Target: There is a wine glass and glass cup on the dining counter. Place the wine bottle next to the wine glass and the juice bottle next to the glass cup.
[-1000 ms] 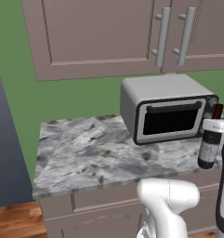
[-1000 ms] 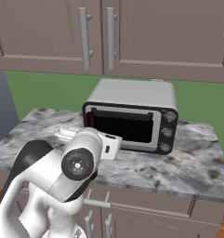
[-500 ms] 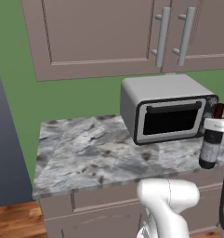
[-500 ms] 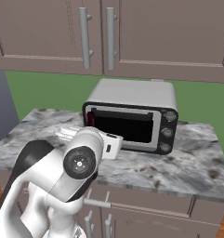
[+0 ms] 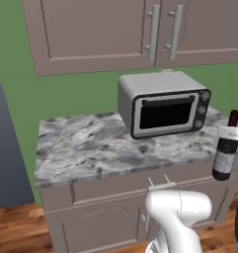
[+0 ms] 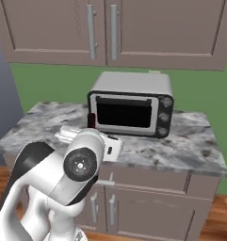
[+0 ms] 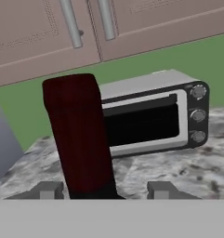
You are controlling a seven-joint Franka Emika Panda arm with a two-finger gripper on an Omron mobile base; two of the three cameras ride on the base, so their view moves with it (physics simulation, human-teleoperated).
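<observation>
Hand view: tool (image 7: 103, 190) grasps the wine bottle (image 7: 80, 135) by its neck, toaster oven (image 7: 155, 118) beyond it. Neither bottle placed yet; juice bottle still to fetch.

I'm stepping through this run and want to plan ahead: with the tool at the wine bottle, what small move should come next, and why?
Probably carry the wine bottle away from the worktop. In the hand view its red neck stands between the tool's fingertips, and in the left base view the bottle hangs past the worktop's edge, so it looks gripped and lifted. Neither glass shows beside the toaster oven here.
</observation>
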